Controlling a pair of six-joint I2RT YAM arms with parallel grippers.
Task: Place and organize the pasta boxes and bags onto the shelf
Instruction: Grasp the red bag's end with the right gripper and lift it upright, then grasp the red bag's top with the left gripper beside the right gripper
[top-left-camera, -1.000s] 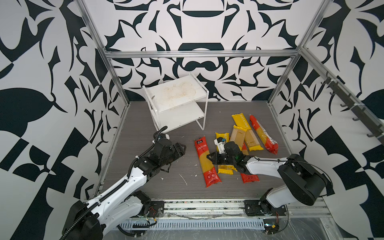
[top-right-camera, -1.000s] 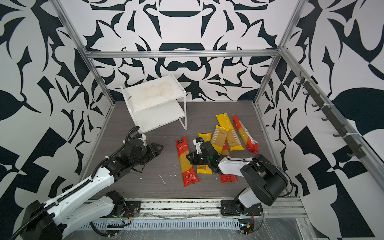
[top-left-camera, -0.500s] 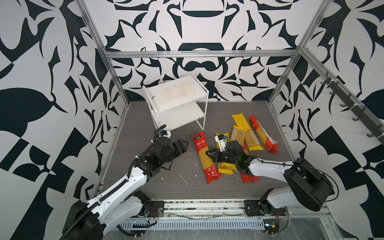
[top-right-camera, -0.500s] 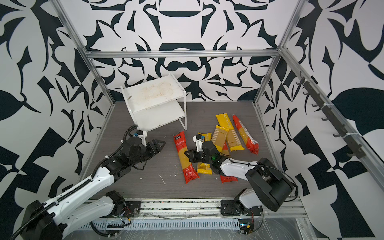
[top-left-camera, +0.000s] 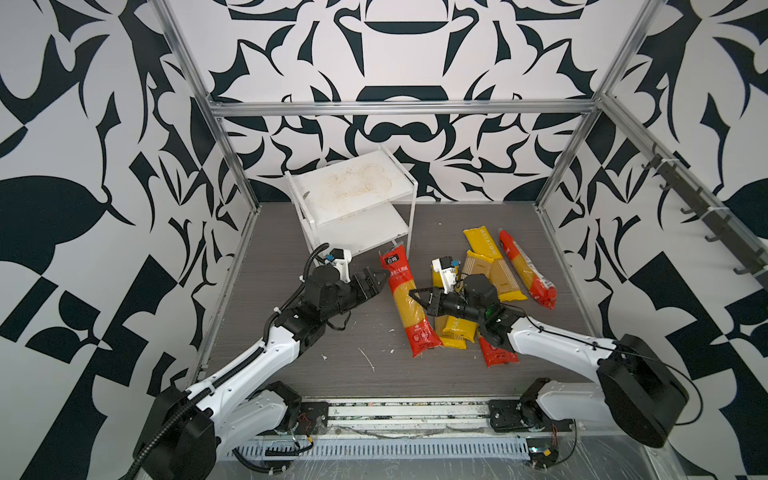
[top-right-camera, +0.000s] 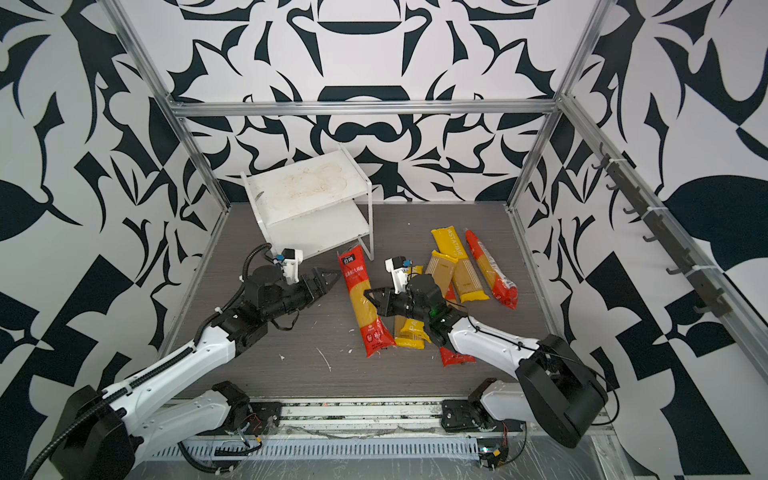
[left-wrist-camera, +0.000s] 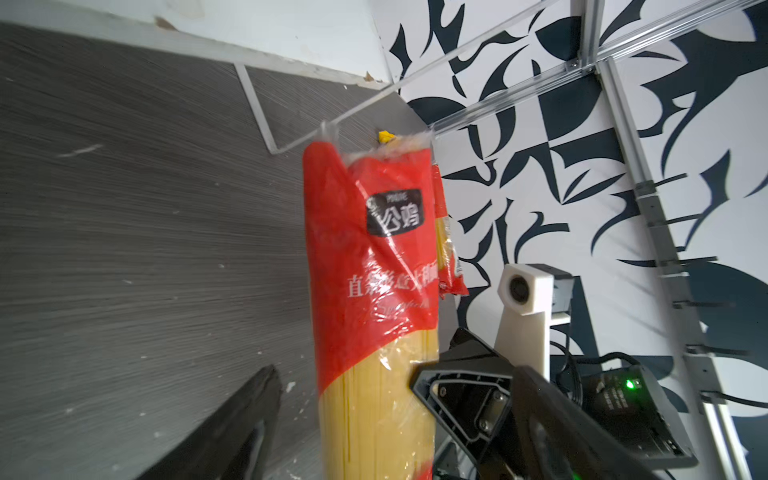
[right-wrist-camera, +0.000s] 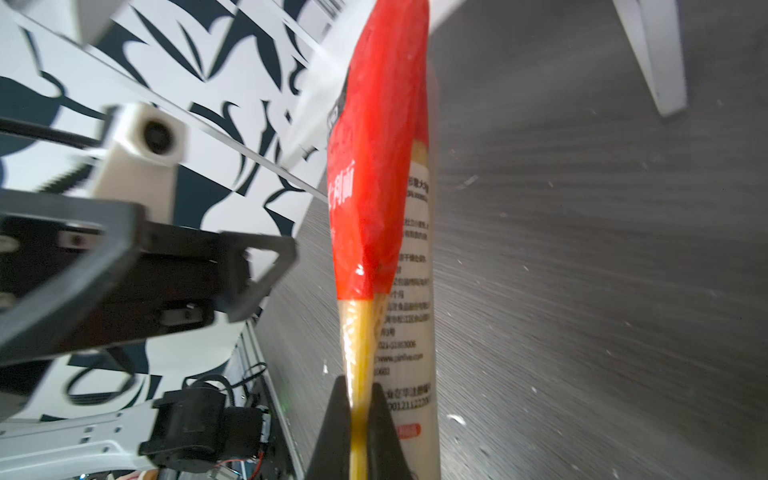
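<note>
Closer than a second ago, the left claw (top-left-camera: 380, 282) stands spread at 9 o'clock of the red pack (top-left-camera: 409, 320) — the right claw (top-left-camera: 415, 296) pinches its 3 o'clock edge, likely lifting it off the table (top-left-camera: 449, 224) at 5 o'clock of the shelf (top-left-camera: 353, 187).

Red pack (top-left-camera: 497, 355) mostly in sight between the claws, lettering legible.

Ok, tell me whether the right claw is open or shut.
Shut on the red pasta pack: in the right wrist view the right claw pinches its edge.
</note>
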